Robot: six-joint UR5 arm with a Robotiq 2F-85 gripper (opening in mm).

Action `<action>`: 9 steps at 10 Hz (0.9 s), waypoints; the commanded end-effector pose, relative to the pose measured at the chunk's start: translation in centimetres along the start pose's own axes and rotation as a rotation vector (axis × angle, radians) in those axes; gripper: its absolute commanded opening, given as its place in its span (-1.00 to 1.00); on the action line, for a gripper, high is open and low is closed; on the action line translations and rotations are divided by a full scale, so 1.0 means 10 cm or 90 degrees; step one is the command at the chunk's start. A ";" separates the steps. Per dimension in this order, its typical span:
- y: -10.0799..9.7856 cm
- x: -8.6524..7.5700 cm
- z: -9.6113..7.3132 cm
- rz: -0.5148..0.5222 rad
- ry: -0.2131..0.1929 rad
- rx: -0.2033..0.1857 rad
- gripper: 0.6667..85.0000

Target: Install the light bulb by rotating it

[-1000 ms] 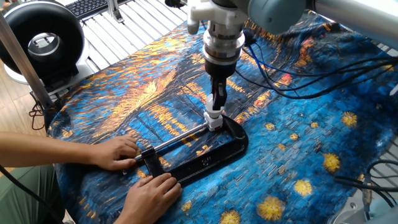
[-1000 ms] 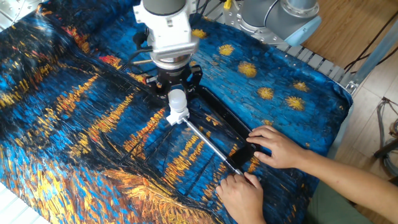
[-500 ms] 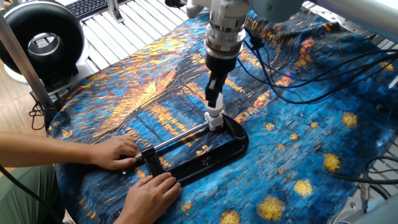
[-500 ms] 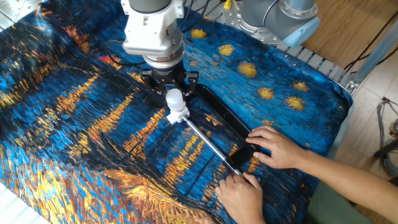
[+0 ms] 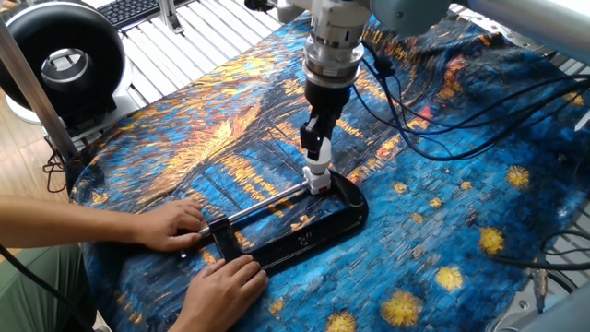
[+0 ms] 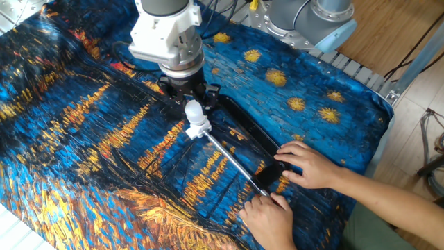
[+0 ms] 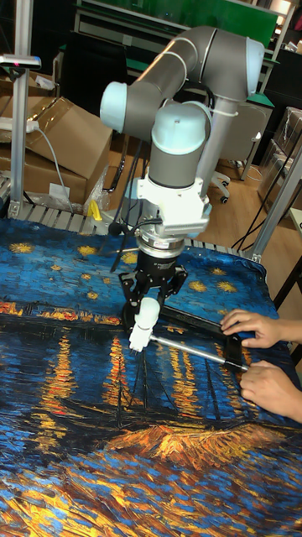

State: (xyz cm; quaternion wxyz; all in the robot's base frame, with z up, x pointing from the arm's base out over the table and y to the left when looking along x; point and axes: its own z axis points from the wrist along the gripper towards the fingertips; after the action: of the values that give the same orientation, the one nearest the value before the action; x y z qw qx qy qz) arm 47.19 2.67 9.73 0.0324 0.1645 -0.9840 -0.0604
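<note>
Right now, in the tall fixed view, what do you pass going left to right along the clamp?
light bulb held in the gripper → white socket block → metal rod → person's hands

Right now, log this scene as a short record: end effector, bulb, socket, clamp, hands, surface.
end effector: pointing down, fingers around the light bulb
light bulb: white, upright, seated on the socket block
socket block: white, at the end of the clamp's metal rod
clamp: black frame, lying flat on the cloth
person's hands: two, holding the clamp's far end
cloth: blue and orange painted pattern, covering the table
</note>
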 end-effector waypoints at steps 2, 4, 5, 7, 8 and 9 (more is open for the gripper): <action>-0.06 0.10 -0.08 -0.013 0.032 0.013 0.21; 0.03 -0.07 -0.09 -0.015 0.005 0.021 0.28; 0.02 -0.07 -0.10 -0.027 0.006 0.023 0.41; 0.00 -0.04 -0.14 -0.094 0.022 0.030 0.46; -0.02 -0.04 -0.18 -0.163 0.028 0.038 0.44; -0.04 -0.06 -0.22 -0.236 0.031 0.048 0.44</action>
State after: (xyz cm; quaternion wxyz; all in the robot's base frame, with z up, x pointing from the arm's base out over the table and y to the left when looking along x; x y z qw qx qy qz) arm 47.65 2.31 11.01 0.0410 0.2561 -0.9653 -0.0307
